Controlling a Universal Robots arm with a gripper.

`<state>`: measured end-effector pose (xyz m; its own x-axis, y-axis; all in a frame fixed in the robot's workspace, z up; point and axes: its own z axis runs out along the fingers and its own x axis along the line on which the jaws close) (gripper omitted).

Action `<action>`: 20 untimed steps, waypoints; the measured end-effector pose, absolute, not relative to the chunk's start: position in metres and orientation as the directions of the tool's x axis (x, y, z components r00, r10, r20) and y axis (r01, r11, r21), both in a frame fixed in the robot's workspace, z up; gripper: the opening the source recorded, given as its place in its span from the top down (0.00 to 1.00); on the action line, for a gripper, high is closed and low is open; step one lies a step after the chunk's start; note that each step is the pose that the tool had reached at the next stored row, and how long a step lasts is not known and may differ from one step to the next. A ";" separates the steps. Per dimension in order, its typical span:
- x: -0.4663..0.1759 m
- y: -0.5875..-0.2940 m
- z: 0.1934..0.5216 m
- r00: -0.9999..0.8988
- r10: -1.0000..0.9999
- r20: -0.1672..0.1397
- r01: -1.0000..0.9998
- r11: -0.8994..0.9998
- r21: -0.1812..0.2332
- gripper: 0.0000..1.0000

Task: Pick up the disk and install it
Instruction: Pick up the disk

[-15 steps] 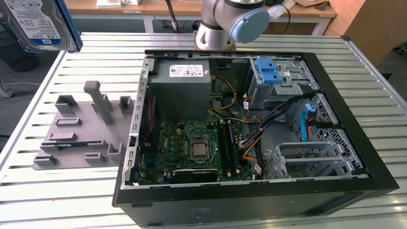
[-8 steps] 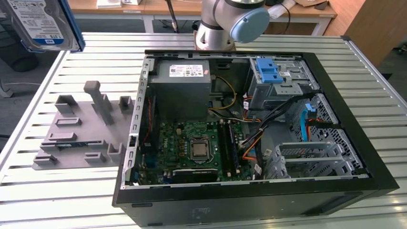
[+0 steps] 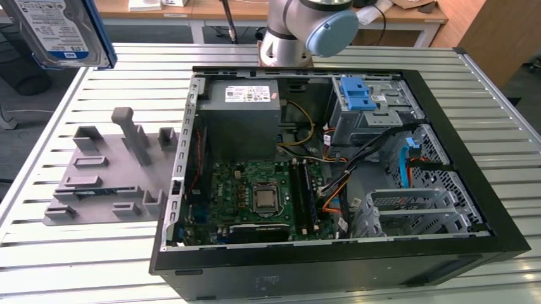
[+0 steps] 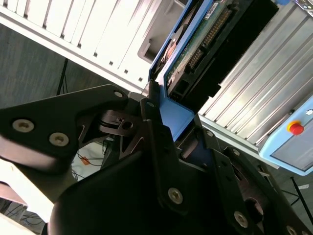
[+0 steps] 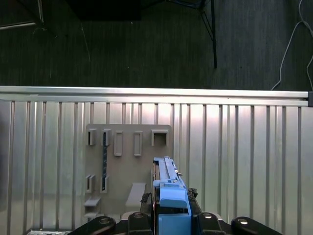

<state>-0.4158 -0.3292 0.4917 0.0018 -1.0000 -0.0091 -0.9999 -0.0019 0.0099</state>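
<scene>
The gripper (image 4: 174, 117) is clenched on the blue carrier end of the disk (image 4: 195, 46), which is held high above the grey fixture (image 5: 128, 161) and slatted surface (image 5: 244, 147). Gripped by one end, the disk could be tilted and snagged on the rim of the open computer case (image 3: 338, 266).

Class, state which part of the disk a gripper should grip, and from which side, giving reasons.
Its blue carrier end, approached end-on, clamping across the thin slab's two broad flat faces. The gripper holds the disk that way, with the drive body standing clear beyond it.
</scene>
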 end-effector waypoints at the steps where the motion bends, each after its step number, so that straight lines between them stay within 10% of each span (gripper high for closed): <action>1: -0.415 -0.329 0.492 0.002 -1.000 -0.009 -1.000 -0.002 0.010 0.64; 20: -0.397 -0.329 0.492 0.002 -1.000 -0.009 -1.000 -0.002 0.010 0.64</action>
<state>-0.3972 -0.3292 0.4917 0.0017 -1.0000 -0.0091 -0.9999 -0.0018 0.0099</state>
